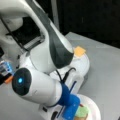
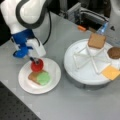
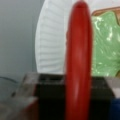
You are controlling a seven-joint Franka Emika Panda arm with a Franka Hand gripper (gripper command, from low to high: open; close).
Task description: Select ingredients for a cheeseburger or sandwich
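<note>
Gripper (image 2: 36, 60) is clamped on the red tomato disc (image 2: 37, 65), held edge-on over the paper plate (image 2: 53, 77) beside the green lettuce (image 2: 44, 78) on its bread slice (image 2: 32, 75), likely for stacking. Farther off, the divided white tray (image 2: 82, 72) keeps bread (image 2: 96, 40), patty (image 2: 114, 52) and cheese square (image 2: 110, 72) apart.

Lighting is even and diffuse in both front views; the grey table (image 2: 75, 100) is evenly lit, the far background dark. A soft shadow lies beneath the round white tray (image 2: 87, 77). All pictures are soft. In the wrist view the red tomato disc (image 3: 78, 62) is badly blurred; the white plate (image 3: 51, 45) is somewhat clearer.
</note>
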